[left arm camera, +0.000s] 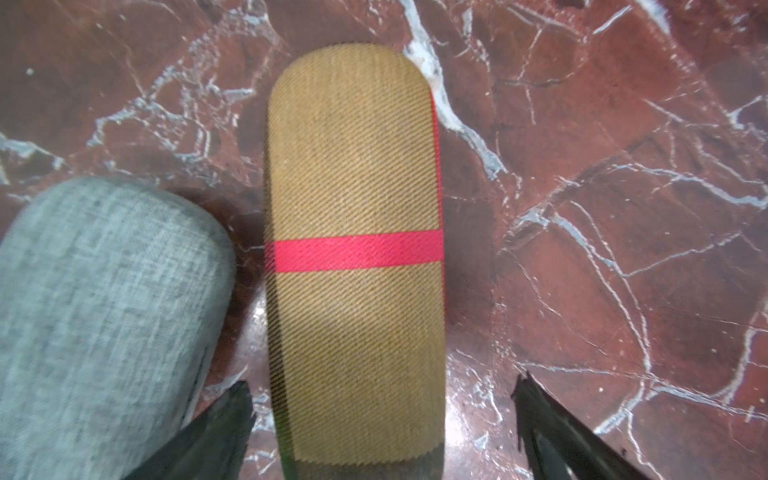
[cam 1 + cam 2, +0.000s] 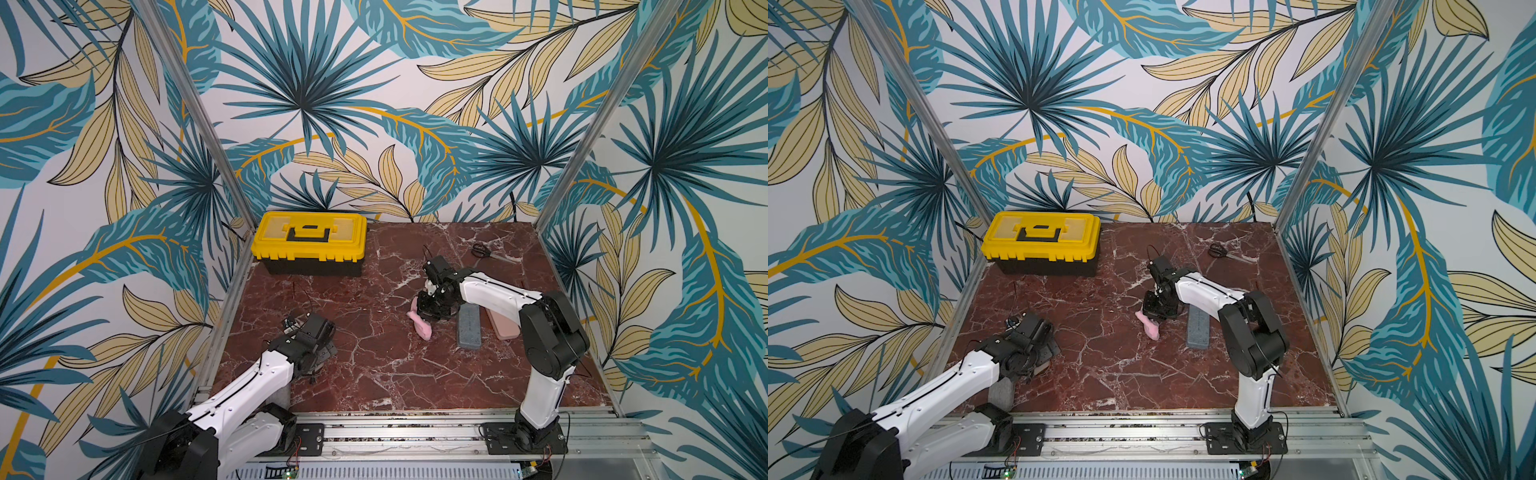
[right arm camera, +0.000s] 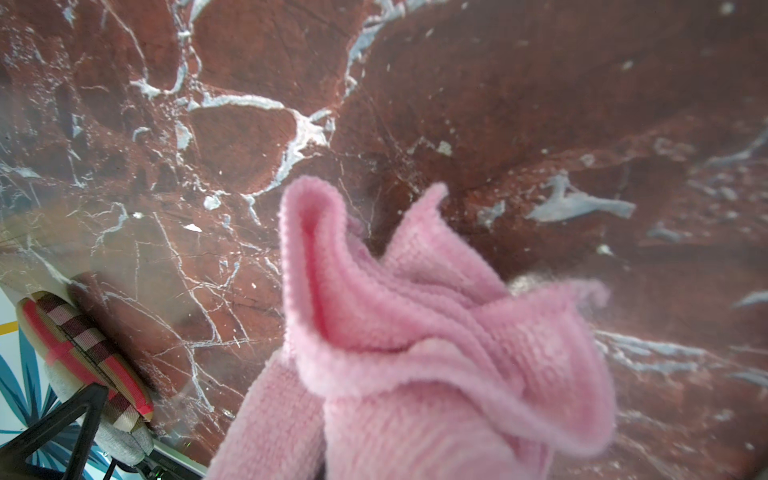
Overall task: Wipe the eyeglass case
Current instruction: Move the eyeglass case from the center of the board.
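A tan woven eyeglass case (image 1: pixel 353 249) with a red stripe lies on the marble, filling the left wrist view. My left gripper (image 1: pixel 384 382) stands open, its two dark fingertips either side of the case's near end without touching it. In both top views the left gripper (image 2: pixel 320 353) (image 2: pixel 1044 353) covers that case. My right gripper (image 2: pixel 430 311) is shut on a pink cloth (image 2: pixel 420 326) (image 3: pixel 415 353), which hangs from it down toward the table at mid-right. The cloth hides the right jaws in the right wrist view. The case (image 3: pixel 83 345) also shows far off there, striped.
A grey fabric case (image 1: pixel 104 311) lies right beside the tan one. A blue-grey case (image 2: pixel 468 328) and a pink case (image 2: pixel 503 326) lie under the right arm. A yellow toolbox (image 2: pixel 309 239) stands at the back left; scissors (image 2: pixel 482 250) lie at the back right.
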`<state>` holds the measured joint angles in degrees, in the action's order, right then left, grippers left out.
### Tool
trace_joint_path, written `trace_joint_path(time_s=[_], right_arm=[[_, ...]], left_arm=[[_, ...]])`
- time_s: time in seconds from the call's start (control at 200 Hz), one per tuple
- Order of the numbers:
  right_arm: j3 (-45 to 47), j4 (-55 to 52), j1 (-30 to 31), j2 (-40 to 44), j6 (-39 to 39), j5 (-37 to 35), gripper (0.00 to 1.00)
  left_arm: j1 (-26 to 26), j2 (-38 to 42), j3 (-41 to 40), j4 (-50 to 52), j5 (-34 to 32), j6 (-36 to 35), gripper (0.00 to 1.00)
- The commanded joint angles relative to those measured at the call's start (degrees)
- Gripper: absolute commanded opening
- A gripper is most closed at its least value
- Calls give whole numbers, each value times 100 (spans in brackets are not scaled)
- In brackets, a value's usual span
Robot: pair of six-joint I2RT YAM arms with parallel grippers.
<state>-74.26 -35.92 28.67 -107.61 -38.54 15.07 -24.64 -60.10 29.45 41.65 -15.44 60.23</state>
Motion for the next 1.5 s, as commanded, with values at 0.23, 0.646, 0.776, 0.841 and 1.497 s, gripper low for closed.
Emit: trace_joint_path(time_s=[0.23,0.646,0.776,0.841,1.497], right_arm=[[-62,-3,49,-1,-4,45,0],[9,-18,47,48,0,-17,0],[58,-132,29,21,147,-73,0],[109,-209,8,-4,223,-111,0],[1007,-1124,-1091,686,1167,-867,0]], left_arm=[[609,-385,8,-450,325,-394,100],[782,-1400,127,-1169,923,-723,80],[771,-1502,365,-1118,1158,-1157,74],[728,-1611,570,-989,1175,-1453,72],[-1017,-4495,3717,-410,2491,-5002,73]])
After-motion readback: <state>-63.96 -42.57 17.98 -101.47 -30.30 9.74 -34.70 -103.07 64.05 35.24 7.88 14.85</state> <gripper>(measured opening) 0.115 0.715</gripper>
